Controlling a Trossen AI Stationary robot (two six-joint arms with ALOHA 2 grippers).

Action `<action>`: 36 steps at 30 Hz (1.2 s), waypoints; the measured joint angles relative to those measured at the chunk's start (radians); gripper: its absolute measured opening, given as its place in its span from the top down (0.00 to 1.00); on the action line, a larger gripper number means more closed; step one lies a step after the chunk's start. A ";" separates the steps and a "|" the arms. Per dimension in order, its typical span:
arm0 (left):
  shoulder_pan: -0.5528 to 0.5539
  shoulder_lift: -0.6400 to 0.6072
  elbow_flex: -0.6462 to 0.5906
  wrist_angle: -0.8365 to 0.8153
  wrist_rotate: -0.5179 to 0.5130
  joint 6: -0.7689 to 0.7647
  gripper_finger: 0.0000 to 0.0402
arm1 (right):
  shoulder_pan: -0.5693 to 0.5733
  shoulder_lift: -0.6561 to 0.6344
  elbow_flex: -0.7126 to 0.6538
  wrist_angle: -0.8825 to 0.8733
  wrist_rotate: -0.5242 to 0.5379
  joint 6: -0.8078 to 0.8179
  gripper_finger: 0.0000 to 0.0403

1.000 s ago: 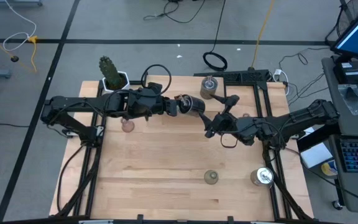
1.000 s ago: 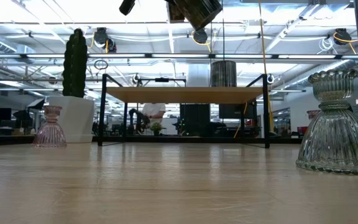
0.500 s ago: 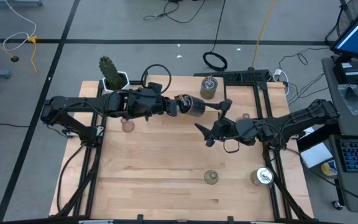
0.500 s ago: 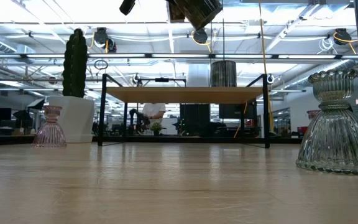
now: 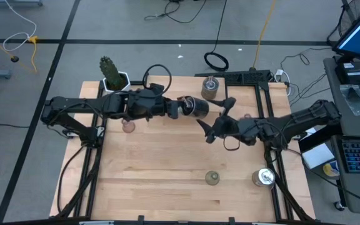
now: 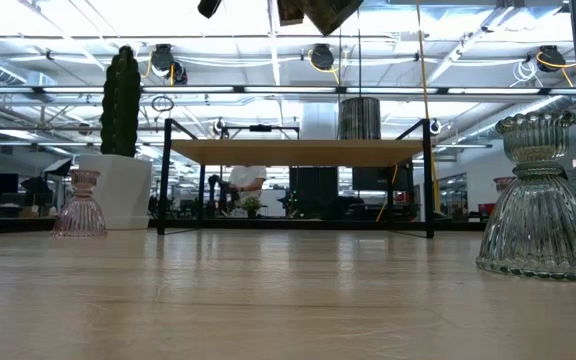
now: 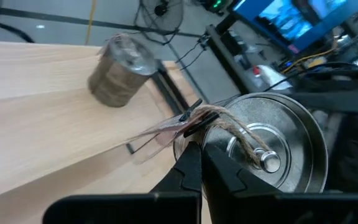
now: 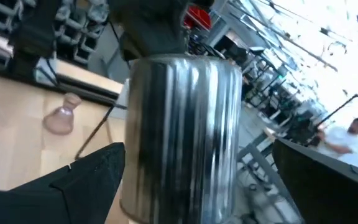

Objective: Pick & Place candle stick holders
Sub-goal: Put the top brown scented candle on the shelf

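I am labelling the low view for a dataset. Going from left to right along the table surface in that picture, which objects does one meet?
Small pinkish ribbed glass candle stick holder → tall green cactus in a white pot → large clear ribbed glass candle stick holder at the right edge.

The table [image 5: 167, 169] is pale wood with a smooth, matt, fine-grained top. The held candle stick holder [image 8: 182, 137] is shiny silvery metal with faint vertical streaks; its flat lid [image 7: 272, 149] looks brushed, with rough fibrous twine [image 7: 235, 127] across it. Another metal holder [image 7: 120, 71] on the wood looks duller. The ribbed glass holder [image 6: 540, 200] is clear and glossy, and the pinkish ribbed glass one [image 6: 80, 205] likewise. The cactus pot [image 6: 118, 190] is smooth and white.
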 joint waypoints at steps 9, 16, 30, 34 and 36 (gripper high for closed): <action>-0.008 -0.001 0.000 -0.002 -0.014 0.004 1.00 | -0.063 0.000 0.000 0.005 -0.166 0.091 0.01; -0.015 -0.001 0.000 0.001 -0.014 0.004 1.00 | -0.129 0.000 0.000 0.005 -0.296 0.168 0.01; 0.007 0.056 0.000 0.049 0.025 -0.001 1.00 | -0.194 0.024 0.093 -0.204 -0.377 0.318 0.02; 0.010 0.058 0.000 0.043 0.029 0.000 1.00 | -0.199 0.064 0.147 -0.306 -0.372 0.368 0.02; 0.009 0.058 0.000 0.044 0.036 0.001 1.00 | -0.199 0.085 0.164 -0.321 -0.351 0.366 0.02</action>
